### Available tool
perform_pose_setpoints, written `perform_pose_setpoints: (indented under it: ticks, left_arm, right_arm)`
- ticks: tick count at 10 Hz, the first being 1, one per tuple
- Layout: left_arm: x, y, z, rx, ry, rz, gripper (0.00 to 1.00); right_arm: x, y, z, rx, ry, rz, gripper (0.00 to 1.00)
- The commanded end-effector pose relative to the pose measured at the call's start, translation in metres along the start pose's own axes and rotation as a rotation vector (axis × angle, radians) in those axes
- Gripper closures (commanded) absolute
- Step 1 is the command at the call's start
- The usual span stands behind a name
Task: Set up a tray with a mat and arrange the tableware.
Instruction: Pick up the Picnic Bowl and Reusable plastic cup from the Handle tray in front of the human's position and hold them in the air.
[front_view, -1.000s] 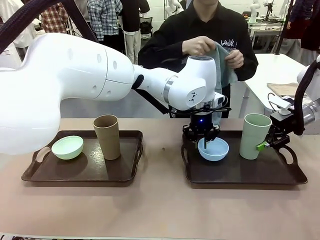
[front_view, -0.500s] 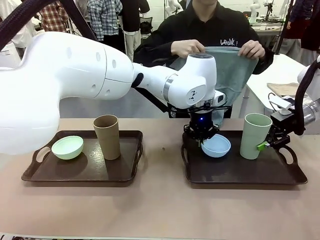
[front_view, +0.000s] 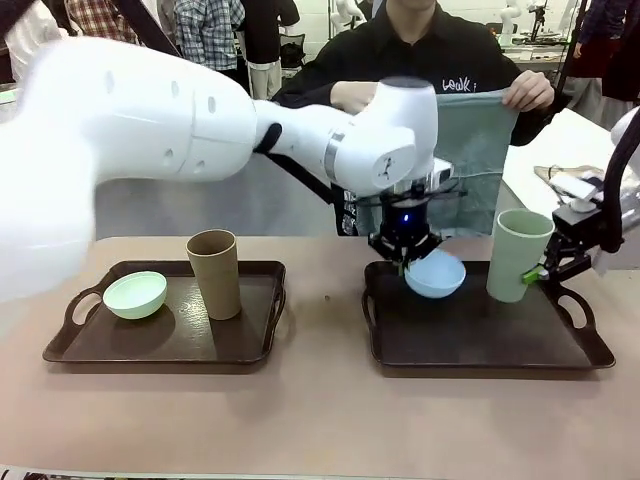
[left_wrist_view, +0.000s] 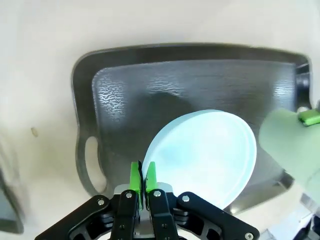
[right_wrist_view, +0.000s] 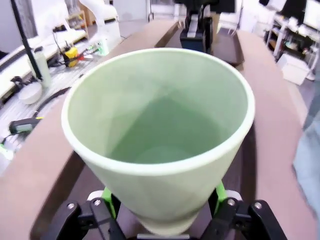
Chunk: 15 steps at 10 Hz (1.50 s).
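Left gripper pads pinch the light blue bowl's rim in the left wrist view. The front view shows the bowl tilted above the right tray. Right gripper clamps the pale green tumbler, also held above that tray.

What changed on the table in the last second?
The left gripper raised the light blue bowl off the right tray; the right gripper lifted the pale green tumbler. The person spread the grey-green cloth wide. The mint bowl and tan tumbler stayed on the left tray.
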<state>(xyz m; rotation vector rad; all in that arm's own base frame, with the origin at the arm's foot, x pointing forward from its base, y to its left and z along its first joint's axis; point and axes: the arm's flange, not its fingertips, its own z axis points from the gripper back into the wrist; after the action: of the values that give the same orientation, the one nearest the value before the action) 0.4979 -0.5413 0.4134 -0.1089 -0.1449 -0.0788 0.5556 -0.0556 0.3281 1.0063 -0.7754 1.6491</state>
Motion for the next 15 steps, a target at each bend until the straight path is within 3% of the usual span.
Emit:
perform_pose_setpoints:
  ticks: [1, 4, 6, 9, 10, 15]
  left_arm:
    - [-0.022, -0.006, 0.059, 0.005, -0.104, 0.021, 0.98]
    - [-0.043, -0.019, 0.131, -0.011, -0.215, 0.016, 0.98]
    - [-0.049, -0.015, 0.150, -0.006, -0.251, 0.033, 0.98]
    - [-0.044, -0.002, 0.141, 0.007, -0.232, 0.099, 0.98]
    - [-0.042, -0.013, 0.153, -0.020, -0.220, 0.029, 0.98]
    - [-0.042, -0.013, 0.153, -0.020, -0.220, 0.029, 0.98]
  right_arm:
    - [0.061, 0.023, -0.003, -0.038, 0.017, 0.061, 0.78]
    - [0.127, 0.039, -0.004, -0.058, 0.065, 0.146, 0.78]
    - [0.154, 0.056, 0.002, -0.089, 0.066, 0.161, 0.78]
    - [0.143, 0.058, 0.025, -0.177, -0.003, 0.100, 0.78]
    - [0.156, 0.060, 0.020, -0.095, 0.053, 0.163, 0.78]
    - [0.156, 0.060, 0.020, -0.095, 0.053, 0.163, 0.78]
